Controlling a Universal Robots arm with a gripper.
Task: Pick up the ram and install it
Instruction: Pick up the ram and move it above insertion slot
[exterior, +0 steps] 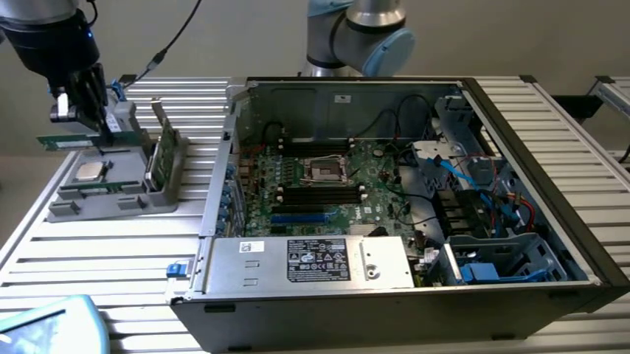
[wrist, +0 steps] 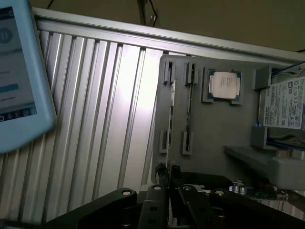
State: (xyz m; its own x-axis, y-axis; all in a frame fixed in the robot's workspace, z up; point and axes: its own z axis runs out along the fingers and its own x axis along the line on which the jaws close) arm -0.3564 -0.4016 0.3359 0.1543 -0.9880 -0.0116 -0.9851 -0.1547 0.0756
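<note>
The ram (exterior: 61, 139) is a slim green stick lying level, just above the far end of the grey parts holder (exterior: 138, 200) at the exterior view's left. My gripper (exterior: 91, 124) comes down from above and is shut on the stick's middle. In the wrist view the ram (wrist: 169, 125) shows edge-on as a thin strip running away from my gripper (wrist: 169, 185) over the holder (wrist: 214, 138). The open computer case (exterior: 551, 177) lies to the right. Inside it is the motherboard (exterior: 379, 177), whose long black slots (exterior: 315, 193) sit well apart from the stick.
In the holder are a silver processor chip (exterior: 91, 171) (wrist: 224, 85), a taller green card (exterior: 162, 151) standing on edge, and a hard drive (wrist: 286, 102). A light-blue tablet (exterior: 49, 324) (wrist: 14, 71) lies on the ribbed table's near edge. Cables and a power supply (exterior: 310, 259) crowd the case.
</note>
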